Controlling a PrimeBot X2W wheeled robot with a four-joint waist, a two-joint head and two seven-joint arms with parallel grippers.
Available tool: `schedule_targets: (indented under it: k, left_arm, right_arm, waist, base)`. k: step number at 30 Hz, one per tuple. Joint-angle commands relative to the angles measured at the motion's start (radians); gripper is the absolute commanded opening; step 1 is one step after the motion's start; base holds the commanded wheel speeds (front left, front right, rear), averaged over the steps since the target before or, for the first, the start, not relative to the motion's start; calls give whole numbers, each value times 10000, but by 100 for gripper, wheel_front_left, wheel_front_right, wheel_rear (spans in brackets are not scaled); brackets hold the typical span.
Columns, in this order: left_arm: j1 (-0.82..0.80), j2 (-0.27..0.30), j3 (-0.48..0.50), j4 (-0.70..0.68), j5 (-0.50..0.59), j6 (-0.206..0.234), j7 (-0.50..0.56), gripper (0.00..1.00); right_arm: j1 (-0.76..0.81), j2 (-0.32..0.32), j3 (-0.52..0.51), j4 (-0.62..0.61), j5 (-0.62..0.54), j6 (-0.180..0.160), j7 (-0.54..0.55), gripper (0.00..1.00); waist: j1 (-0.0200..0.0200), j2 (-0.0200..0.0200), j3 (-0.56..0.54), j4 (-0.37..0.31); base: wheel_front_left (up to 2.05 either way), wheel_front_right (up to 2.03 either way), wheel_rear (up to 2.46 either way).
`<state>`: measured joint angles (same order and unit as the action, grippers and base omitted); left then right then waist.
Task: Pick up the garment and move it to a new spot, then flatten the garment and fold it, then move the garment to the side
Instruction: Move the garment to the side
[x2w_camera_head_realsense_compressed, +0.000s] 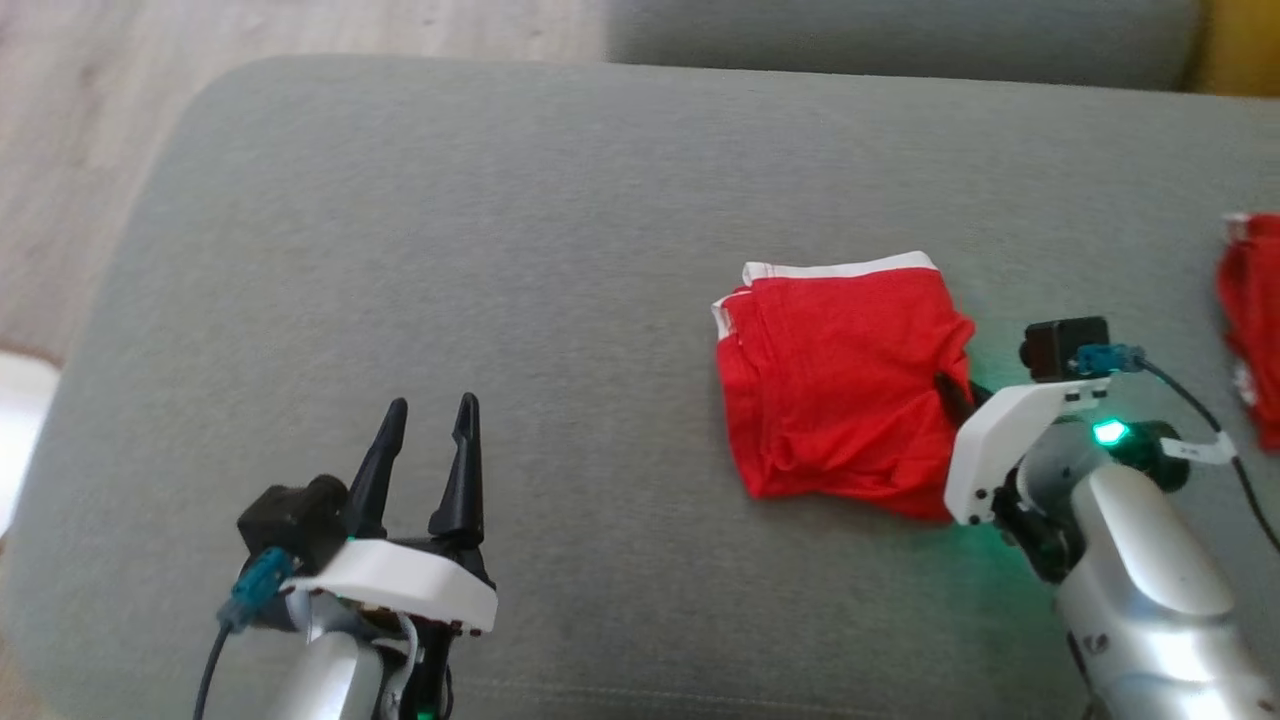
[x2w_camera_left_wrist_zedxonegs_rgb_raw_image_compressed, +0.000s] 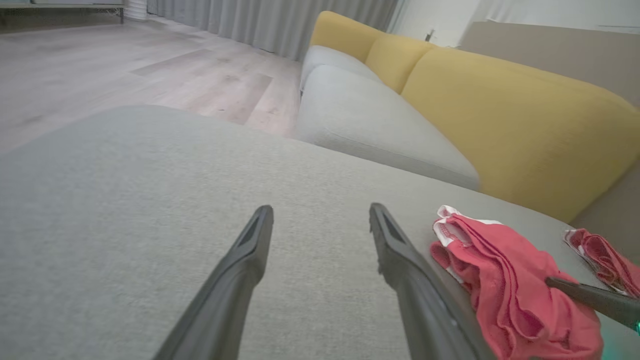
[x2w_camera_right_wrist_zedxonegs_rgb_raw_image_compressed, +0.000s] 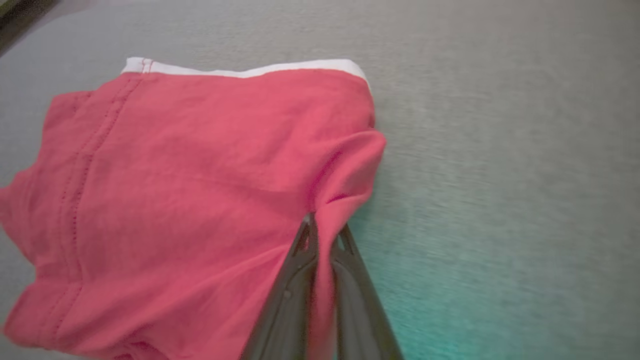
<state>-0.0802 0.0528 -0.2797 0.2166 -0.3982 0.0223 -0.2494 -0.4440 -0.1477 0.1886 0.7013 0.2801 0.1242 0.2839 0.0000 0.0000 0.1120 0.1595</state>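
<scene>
Garment: folded red shorts (x2w_camera_head_realsense_compressed: 840, 390) with a white waistband lie right of centre on the grey sofa cushion (x2w_camera_head_realsense_compressed: 450, 250).
Right hand (x2w_camera_right_wrist_zedxonegs_rgb_raw_image_compressed: 322, 230): pinched shut on the shorts' right edge.
Left hand (x2w_camera_head_realsense_compressed: 430, 425): fingers spread, holding nothing, well apart from the shorts.
Risk: the one-edge pinch may catch only the top layer, so dragging could undo the fold or bump the second red garment (x2w_camera_head_realsense_compressed: 1250, 320) nearby.

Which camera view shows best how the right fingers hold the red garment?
The right wrist view: close up, the right gripper pinches an edge fold of the red garment. Head view: fingers mostly hidden. Left wrist view: one finger, sidelong.
</scene>
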Motion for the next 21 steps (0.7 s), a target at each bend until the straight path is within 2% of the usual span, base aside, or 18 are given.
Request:
schedule_targets:
  k: [1, 9, 10, 16, 21]
  left_arm:
    - [-217, -7, 236, -300, 66, -46, -124, 100]
    - [-322, -13, 87, -341, 120, -77, -124, 100]
    - [-322, -13, 87, -341, 120, -77, -124, 100]
    - [-637, 108, 73, -383, 237, -64, -109, 100]
    - [-857, 204, 40, -354, 270, -71, -50, 100]
  right_arm:
    - [-497, -233, 184, -347, -69, 65, -186, 0]
    - [-511, -845, 105, -1009, -136, 65, -313, 0]
    - [-511, -845, 105, -1009, -136, 65, -313, 0]
    - [-629, -820, -40, -1404, -146, 65, -414, 0]
    - [-837, -609, 3, -1395, -233, 65, -509, 0]
  waist:
    - [0, 0, -70, -650]
    - [0, 0, 222, -2749]
    - [0, 0, 222, -2749]
    - [0, 0, 723, -3875]
    - [0, 0, 905, -4172]
  base:
    - [0, 0, 0]
    - [0, 0, 0]
    - [0, 0, 0]
    - [0, 0, 0]
    - [0, 0, 0]
